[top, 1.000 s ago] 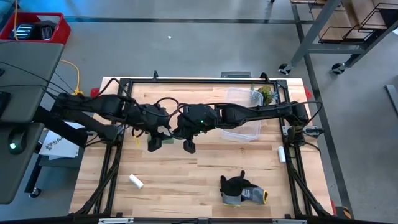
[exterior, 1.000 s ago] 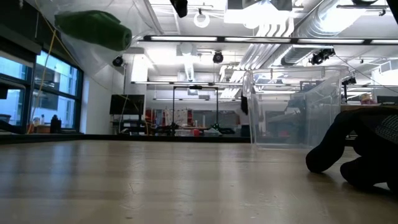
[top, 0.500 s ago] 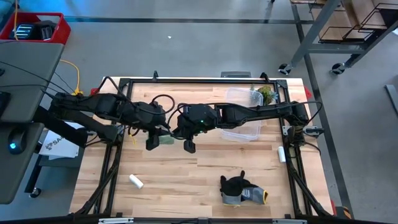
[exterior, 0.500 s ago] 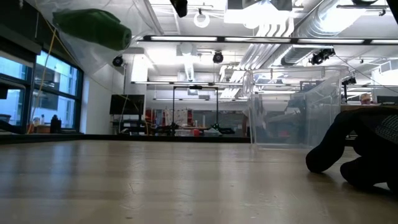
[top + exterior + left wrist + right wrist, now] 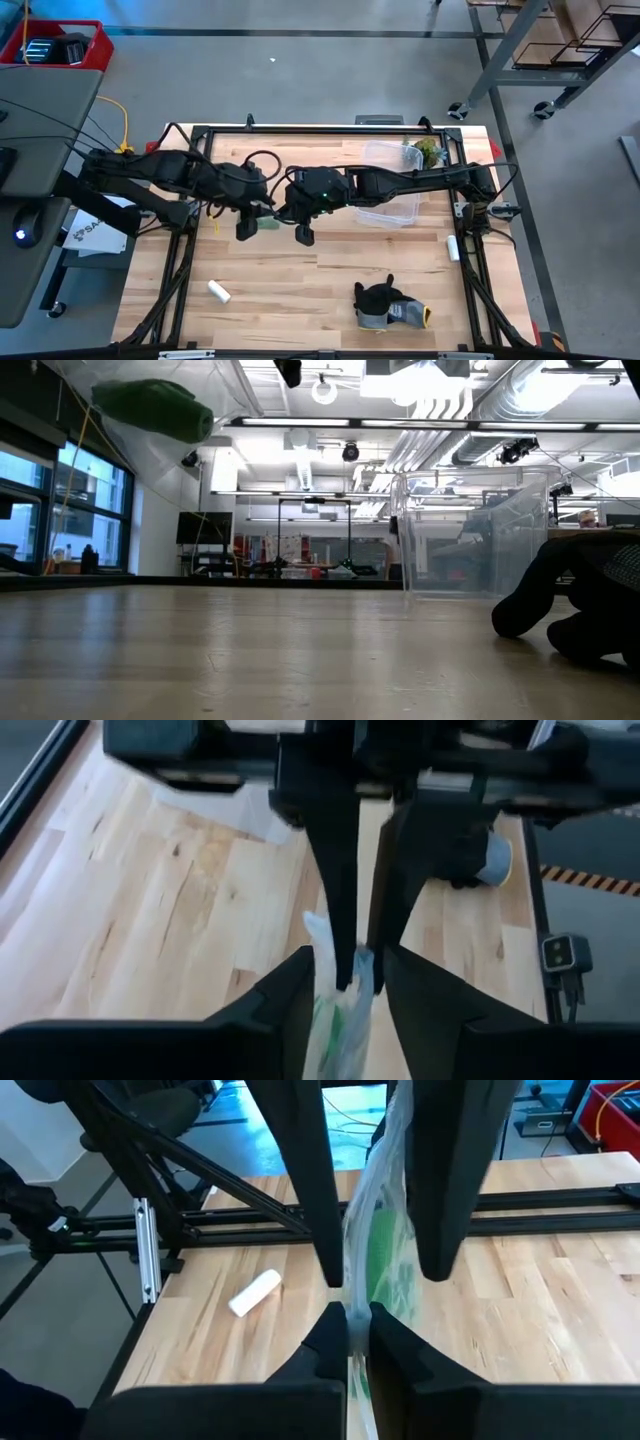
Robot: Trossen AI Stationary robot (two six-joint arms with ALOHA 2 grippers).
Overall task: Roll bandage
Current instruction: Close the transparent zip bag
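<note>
The bandage (image 5: 150,405) is a green roll inside a clear plastic bag (image 5: 385,1170), held well above the table between both arms at mid table. In the high view it shows as a green patch (image 5: 268,226). My left gripper (image 5: 350,960) reaches in from the table's left and is closing on the roll's bag (image 5: 335,1020). My right gripper (image 5: 350,1315) comes from the table's right and is shut on the bag's film. In the high view the two grippers (image 5: 262,222) (image 5: 282,218) meet tip to tip. My left gripper has the bag's clear film between its two fingers (image 5: 320,1230), with the green roll hanging below them. It slants down from the table's left. The bag hangs clear of the table. My right gripper pinches a thin bunched part of the clear film (image 5: 352,1330) between its shut fingers (image 5: 325,1342), beside the roll. It comes slanting down from the table's right. The film runs from it up to the green roll, lifted clear.
A small white cylinder (image 5: 219,291) lies near the front left. A dark glove (image 5: 385,305) lies front right. A clear plastic tub (image 5: 390,185) stands behind the right arm, with greenery (image 5: 428,152) at the far right. A black frame (image 5: 300,132) borders the table.
My left gripper has partly closed on the bandage's bag, staying in place. The green roll has barely shifted and stays lifted.
</note>
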